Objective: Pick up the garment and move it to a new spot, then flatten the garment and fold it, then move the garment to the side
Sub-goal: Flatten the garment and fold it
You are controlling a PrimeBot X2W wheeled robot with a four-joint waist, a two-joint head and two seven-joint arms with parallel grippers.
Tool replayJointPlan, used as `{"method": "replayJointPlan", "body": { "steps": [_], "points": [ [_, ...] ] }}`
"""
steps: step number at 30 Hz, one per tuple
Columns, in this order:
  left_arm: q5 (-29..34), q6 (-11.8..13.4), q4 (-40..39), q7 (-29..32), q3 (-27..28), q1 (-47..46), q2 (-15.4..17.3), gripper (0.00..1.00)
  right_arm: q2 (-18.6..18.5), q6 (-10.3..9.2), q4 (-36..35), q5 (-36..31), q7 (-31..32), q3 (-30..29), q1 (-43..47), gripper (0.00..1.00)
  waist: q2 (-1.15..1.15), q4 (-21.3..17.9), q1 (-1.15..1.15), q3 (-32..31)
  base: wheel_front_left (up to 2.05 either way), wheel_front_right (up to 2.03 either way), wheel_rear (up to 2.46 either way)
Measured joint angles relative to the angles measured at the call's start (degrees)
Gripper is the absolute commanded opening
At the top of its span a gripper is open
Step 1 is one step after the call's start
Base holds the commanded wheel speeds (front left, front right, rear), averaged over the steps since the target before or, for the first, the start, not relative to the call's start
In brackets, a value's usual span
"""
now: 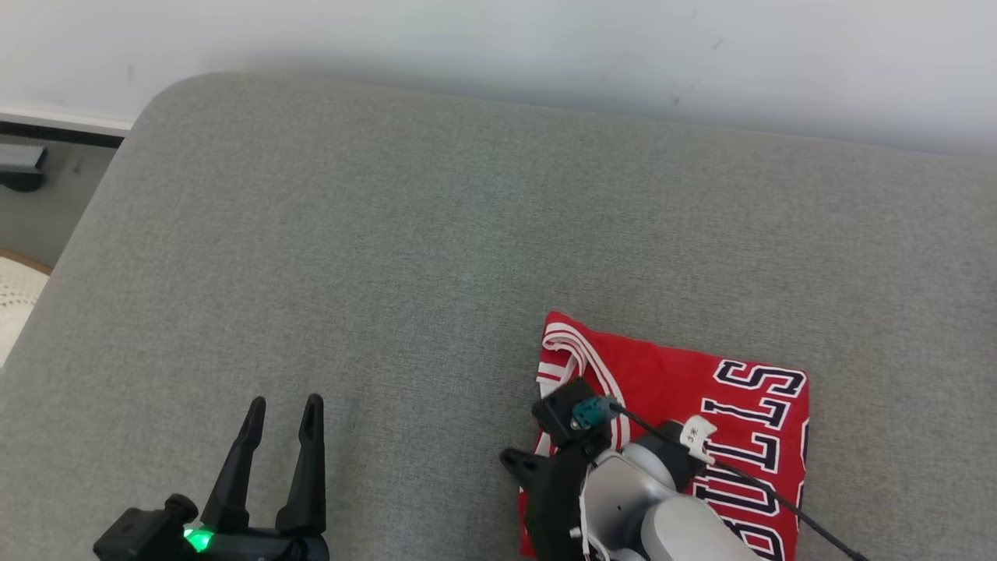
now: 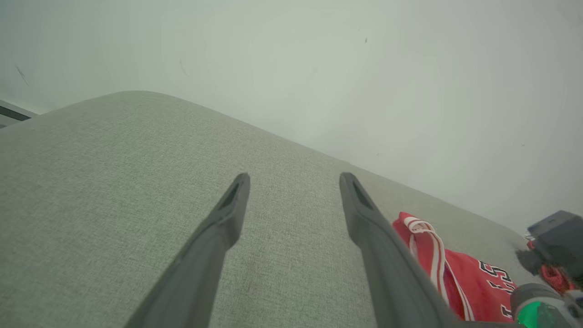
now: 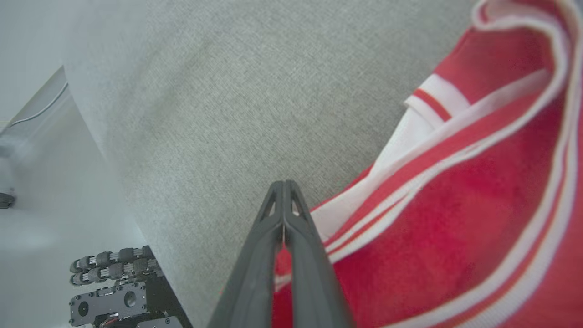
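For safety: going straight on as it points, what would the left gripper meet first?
The left gripper would probably meet bare grey cushion, else the white wall beyond; height is unclear. The red jersey lies off its line.

Grey woven upholstery (image 1: 389,234) extends ahead of the left pincer (image 1: 284,401); plain white wall (image 1: 545,39) beyond it; grey floor (image 1: 58,202) farther left.

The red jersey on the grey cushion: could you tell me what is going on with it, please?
The robot is handling a red jersey, which lies folded into a rough rectangle on the grey cushion. Its right gripper is shut, with its tips at the jersey's white-trimmed edge; whether it pinches any cloth is unclear. The left gripper is open over bare cushion, apart from the jersey.
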Motion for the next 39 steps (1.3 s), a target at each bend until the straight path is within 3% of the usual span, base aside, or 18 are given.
{"method": "replayJointPlan", "body": {
  "steps": [10, 13, 19, 26, 32, 39],
  "points": [
    [0.0, 0.0, 0.78, 0.0, -0.44, -1.14, -0.36, 1.0, 0.03, 0.0, 6.19, 8.13, -6.82, 5.75, -7.0, 0.0, 0.0, 1.98, 0.01, 1.17, 0.0, 0.0, 0.0],
    [-0.01, 0.0, 0.79, 0.0, -0.09, -1.11, -0.31, 1.0, 0.07, 0.0, 5.46, 8.46, -8.96, 4.95, -8.72, 0.0, 0.0, 1.91, 0.01, 0.91, 0.0, 0.0, 0.0],
    [0.0, 0.0, -0.38, 0.0, 1.47, 0.63, 0.13, 1.0, 0.05, 0.01, -1.31, 1.38, -10.78, -5.15, -7.82, 0.0, 0.0, 0.96, 0.0, -0.25, 0.0, 0.0, 0.0],
    [0.62, 0.0, -1.68, 0.0, 1.65, 1.28, 0.04, 1.0, 0.0, 0.0, -14.67, -10.12, -5.23, -15.69, 4.58, 0.0, 0.0, -0.62, 0.0, -0.7, 0.0, 0.0, 0.0],
    [1.0, 0.0, -1.87, 0.0, 1.89, 1.11, -0.1, 1.0, 0.01, 0.0, -18.25, -10.95, -2.71, -15.82, 13.08, 0.0, 0.0, -1.3, -0.01, 0.28, 0.0, 0.0, 0.0],
    [1.13, 0.0, -0.9, 0.0, 1.16, -0.51, -0.22, 1.0, 0.03, 0.01, -11.48, -9.55, -3.94, -10.54, 10.2, 0.0, 0.0, -1.08, 0.0, 1.38, 0.0, 0.0, 0.0]
  ]
}}
